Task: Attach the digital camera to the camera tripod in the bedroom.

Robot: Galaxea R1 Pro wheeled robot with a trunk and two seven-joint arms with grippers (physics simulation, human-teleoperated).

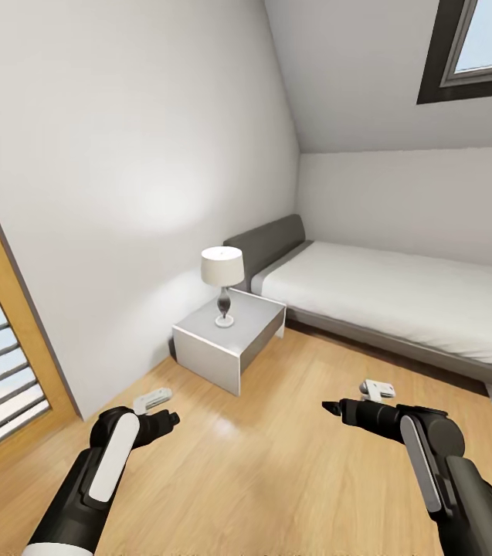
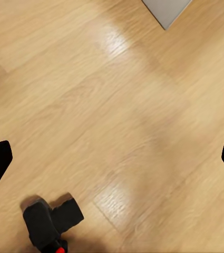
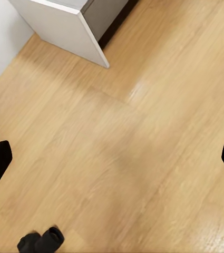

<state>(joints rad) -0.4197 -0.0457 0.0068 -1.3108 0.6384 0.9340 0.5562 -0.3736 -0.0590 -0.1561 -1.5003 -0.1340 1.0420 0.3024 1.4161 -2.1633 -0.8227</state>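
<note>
Digital camera [image 2: 51, 221] below open left gripper [image 2: 112, 158]; looks rigid, compact, slick. Grasp body flanks. Right gripper [image 3: 112, 158] open.

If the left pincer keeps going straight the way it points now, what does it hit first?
Probably bare wood floor. The left pincer is open and aims at planks; the digital camera lies off to one side of that line, though depth is unclear.

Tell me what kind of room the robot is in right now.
Most likely a small attic bedroom. A grey bed with a white mattress stands against the wall, a lamp sits on a white nightstand beside it, and a skylight window is set in the sloped ceiling.
</note>
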